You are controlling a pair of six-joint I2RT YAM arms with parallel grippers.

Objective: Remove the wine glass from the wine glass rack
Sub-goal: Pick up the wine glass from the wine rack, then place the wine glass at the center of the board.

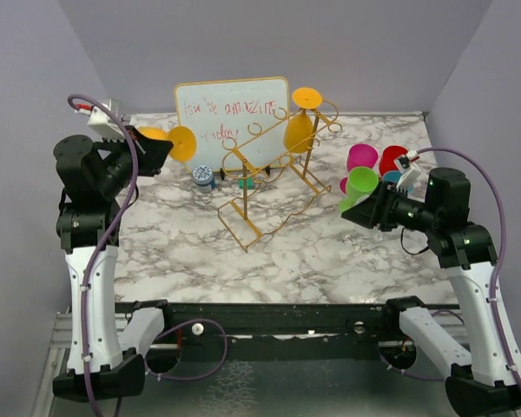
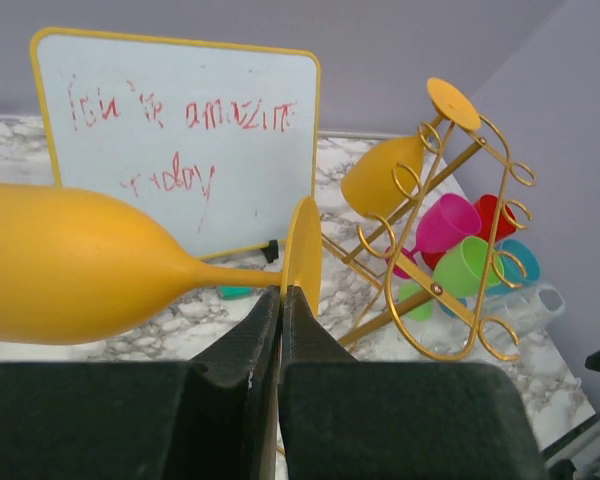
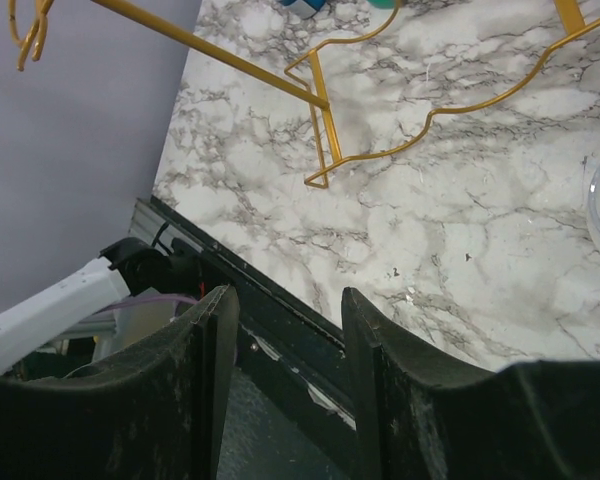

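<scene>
Left of the wine glass rack [image 2: 435, 288], left gripper [image 2: 282, 295] pinches the wine glass [image 2: 70, 265] by its stem. Right gripper [image 3: 285, 310] gapes empty. The smooth stem might slip free.

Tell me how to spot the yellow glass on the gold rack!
Find the whiteboard with red writing at the back of the marble table. By its right edge stands the gold wire rack; the wine glass hangs bowl-down near its top. The other yellow glass is pinched in the left fingers.

White-and-black left arm [image 1: 91, 287] and right arm [image 1: 478, 295], purple cables [image 1: 136, 169], scuffed black fingers [image 3: 390, 400].
</scene>
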